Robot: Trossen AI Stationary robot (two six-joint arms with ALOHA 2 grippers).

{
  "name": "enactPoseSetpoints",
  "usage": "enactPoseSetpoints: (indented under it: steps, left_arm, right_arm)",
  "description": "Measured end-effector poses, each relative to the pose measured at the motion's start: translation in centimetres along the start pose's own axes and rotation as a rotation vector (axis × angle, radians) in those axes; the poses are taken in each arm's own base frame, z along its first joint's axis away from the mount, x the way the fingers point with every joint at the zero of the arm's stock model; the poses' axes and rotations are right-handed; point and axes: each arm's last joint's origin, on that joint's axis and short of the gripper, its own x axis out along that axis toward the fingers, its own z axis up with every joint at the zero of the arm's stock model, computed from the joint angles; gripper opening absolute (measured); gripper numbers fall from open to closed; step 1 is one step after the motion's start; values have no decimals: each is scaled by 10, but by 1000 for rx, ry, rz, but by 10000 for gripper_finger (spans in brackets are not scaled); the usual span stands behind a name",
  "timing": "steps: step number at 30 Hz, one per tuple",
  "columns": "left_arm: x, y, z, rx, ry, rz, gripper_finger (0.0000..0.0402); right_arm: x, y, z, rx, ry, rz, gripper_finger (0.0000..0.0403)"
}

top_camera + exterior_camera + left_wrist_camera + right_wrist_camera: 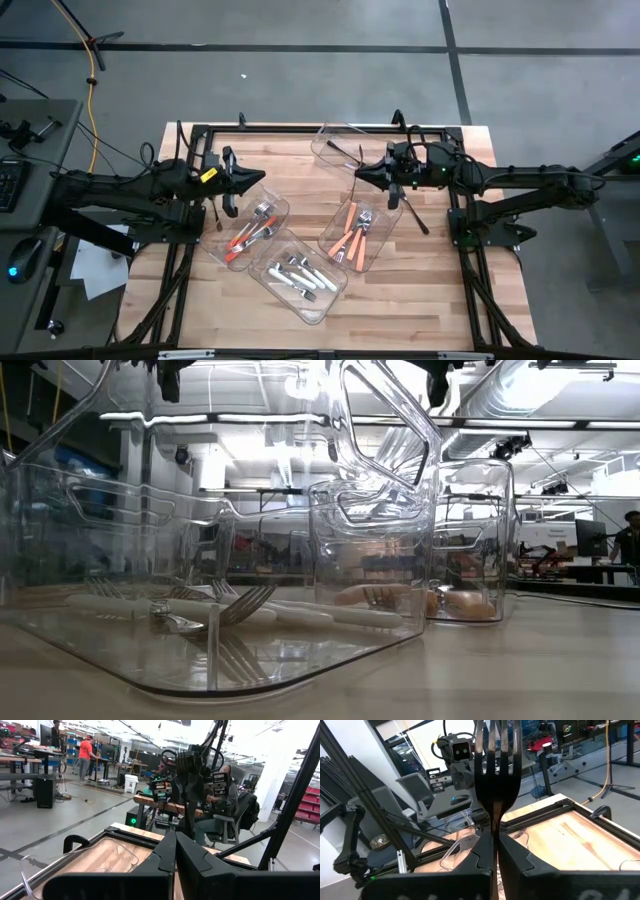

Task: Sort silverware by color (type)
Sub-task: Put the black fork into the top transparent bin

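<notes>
Nearest the table's front edge, a clear rectangular plastic bin (298, 277) holds white-handled silverware (300, 273); behind it, two more clear bins hold orange-handled pieces (352, 238) and mixed cutlery (250, 235). Farther back, the right gripper (494, 851) is pinching an all-black fork (494, 765) upright – the left gripper (175, 851), fingers pressed together, holds nothing

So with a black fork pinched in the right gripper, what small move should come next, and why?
Probably carry it over the clear rectangular plastic bin at the table's far edge and lower it in. The right gripper is shut on the all-black metal fork, that bin already holds a dark piece, and the other bins hold orange-handled and white-handled pieces. The left gripper waits shut.
</notes>
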Motion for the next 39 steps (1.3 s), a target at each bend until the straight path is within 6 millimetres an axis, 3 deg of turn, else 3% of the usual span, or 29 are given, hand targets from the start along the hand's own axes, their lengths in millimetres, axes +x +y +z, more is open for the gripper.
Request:
enactPoseSetpoints:
  steps: [23,27,31,39]
  left_arm:
    - [0,0,0,0,-1,7,0]
    - [0,0,0,0,-2,7,0]
    - [0,0,1,-1,-6,6,0]
    - [0,0,1,-1,-8,6,0]
  right_arm:
    - [0,-2,-5,-41,44,-30,0]
    - [3,-6,-6,-49,25,-124,0]
    - [13,-26,7,-11,81,-255,0]
    - [45,-85,50,5,477,-532,0]
